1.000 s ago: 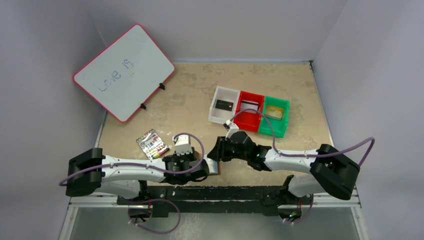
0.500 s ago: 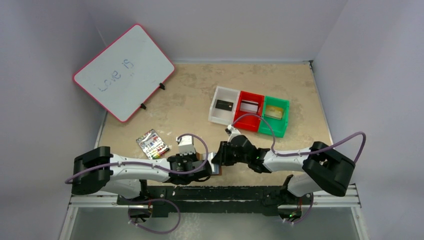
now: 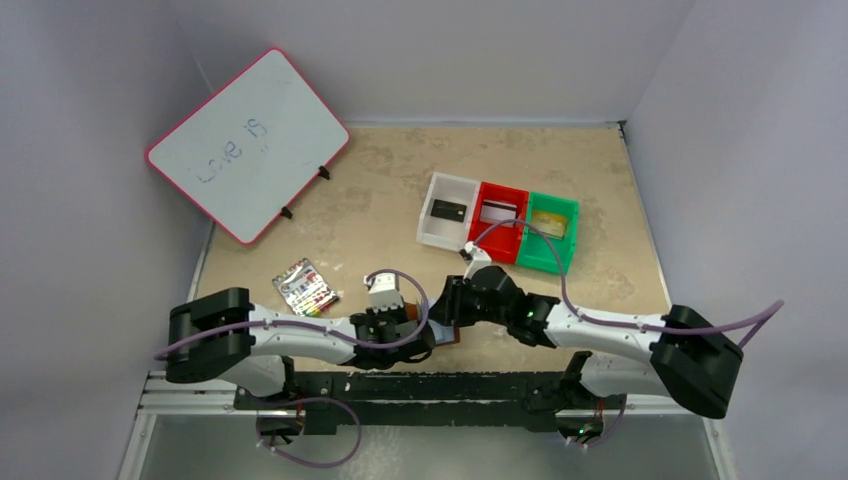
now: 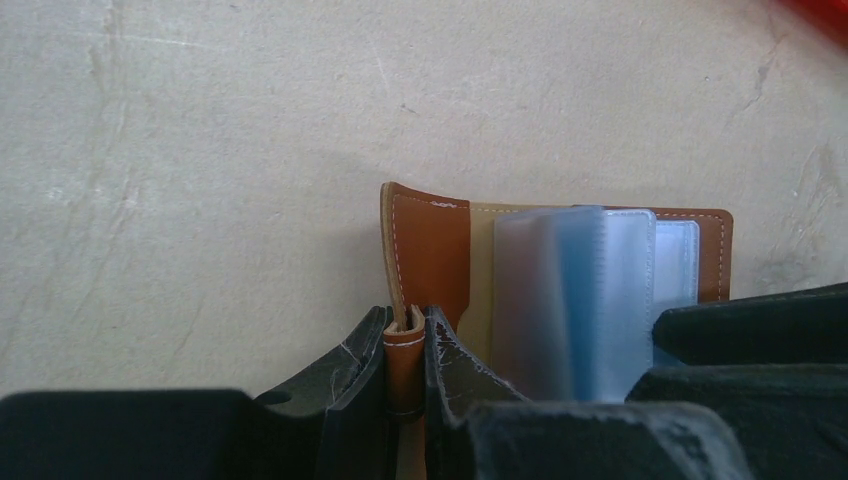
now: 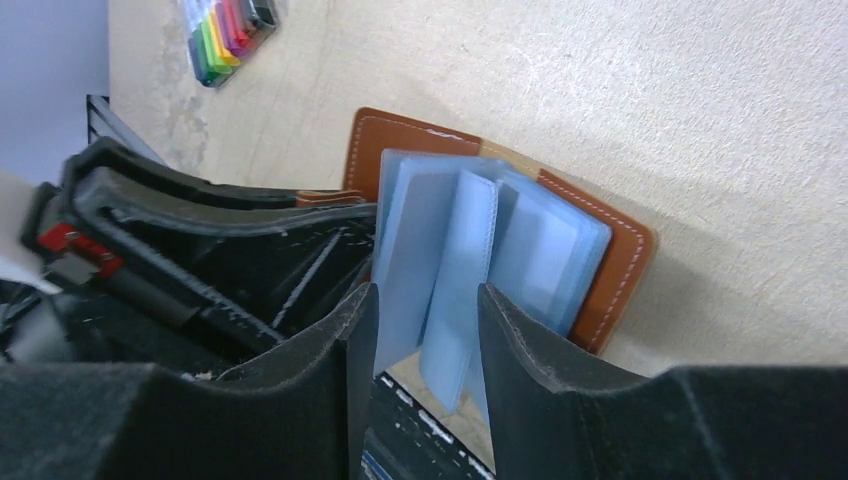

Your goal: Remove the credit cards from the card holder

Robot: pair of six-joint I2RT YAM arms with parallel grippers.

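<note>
- Brown leather holder lies open on the table, at 6 o'clock in the top view, between the two wrists
- On a raised edge of the holder's leather cover, at its 9 o'clock side in the left wrist view, the left fingers are closed tight
- From the holder's inside, bluish clear sleeves stand up, fanned into several leaves
- Around those sleeves the right fingers are parted, one on each side; the leaves between them are not pressed flat, and whether a finger touches them I cannot tell
- Low over the table, the left arm comes in from 8 o'clock and the right arm from 4 o'clock
- Touching in a row at about 1 o'clock from the holder, well apart from it, sit a white bin, a red bin and a green bin
- One card lies in each: black card in the white bin, grey card in the red, gold card in the green
- At 10 o'clock a pink-rimmed whiteboard leans tilted, with faint blue writing on it
- At 8 o'clock a marker pack lies flat, near the left arm and apart from the holder
</note>
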